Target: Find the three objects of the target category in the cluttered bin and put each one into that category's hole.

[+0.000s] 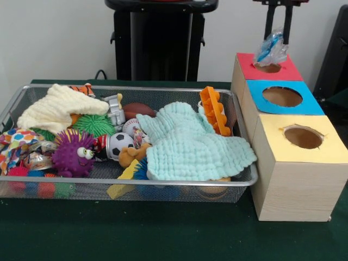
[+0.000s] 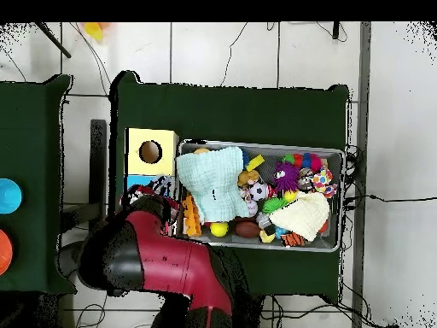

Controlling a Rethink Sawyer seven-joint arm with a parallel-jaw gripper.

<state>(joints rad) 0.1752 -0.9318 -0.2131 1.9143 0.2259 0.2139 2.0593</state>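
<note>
The wire mesh bin [image 1: 136, 185] sits on the green table, full of toys and cloths; it also shows in the overhead view [image 2: 335, 198]. Three wooden boxes stand in a row to its right. The blue-topped box's hole [image 1: 282, 96] is in the middle and is empty. My gripper [image 1: 278, 39] hangs over the red-topped box's hole [image 1: 267, 68] and is shut on a crinkly clear and blue plastic packet [image 1: 271, 51], which dangles just above that hole. In the overhead view my red arm [image 2: 162, 256] hides the gripper, the red box and most of the blue box.
The yellow-topped box [image 1: 326, 149] is the nearest of the row. In the bin lie a pale green cloth [image 1: 190, 144], a cream cloth [image 1: 57, 109], a purple spiky toy [image 1: 73, 153], a small soccer ball [image 1: 119, 144] and an orange toy [image 1: 213, 109].
</note>
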